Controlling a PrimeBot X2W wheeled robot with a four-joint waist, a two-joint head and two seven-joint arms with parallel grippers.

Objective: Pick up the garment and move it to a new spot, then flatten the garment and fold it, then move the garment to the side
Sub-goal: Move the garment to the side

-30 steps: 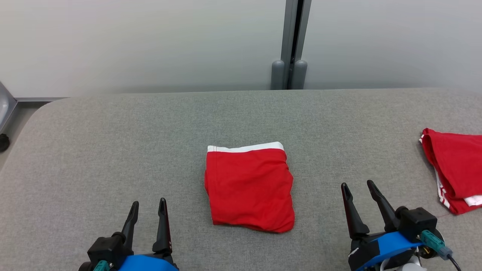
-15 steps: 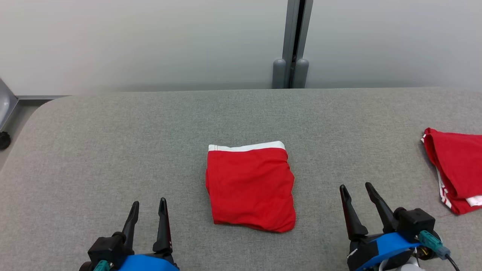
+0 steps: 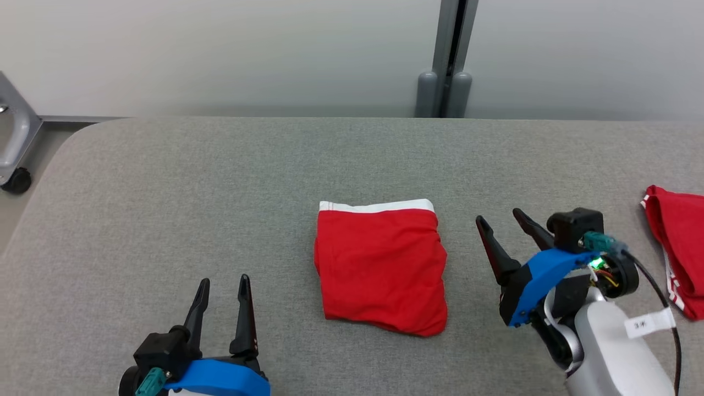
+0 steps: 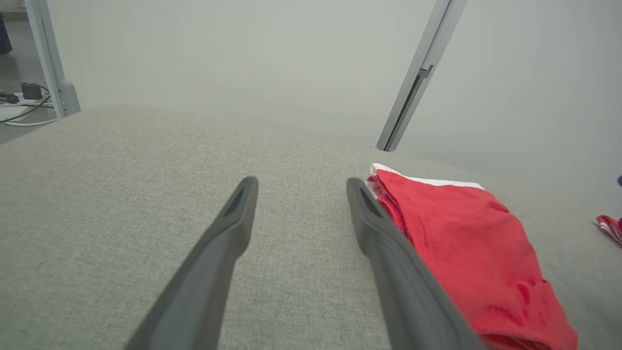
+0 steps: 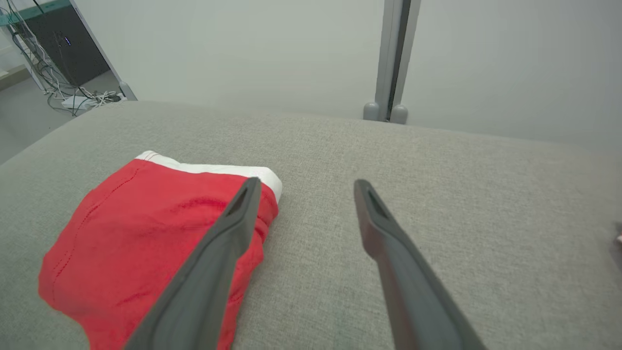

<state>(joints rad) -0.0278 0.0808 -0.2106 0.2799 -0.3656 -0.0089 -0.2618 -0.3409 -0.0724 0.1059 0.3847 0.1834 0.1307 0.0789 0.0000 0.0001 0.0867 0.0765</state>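
A red garment with a white waistband lies folded into a rough square at the middle of the grey table. It also appears to the right of my left fingers in the left wrist view and to the left of my right fingers in the right wrist view. My left gripper stands open near the front edge, left of the garment and apart from it. My right gripper is open just right of the garment, raised, with nothing between its fingers.
A second red garment with white trim lies at the table's right edge. A grey post rises behind the table against the pale wall. A metal frame with a castor wheel stands off the left end.
My right gripper has risen and moved forward and left toward the garment's right side, its pale forearm now in view. The head camera has shifted slightly. The garment and left gripper stay put.
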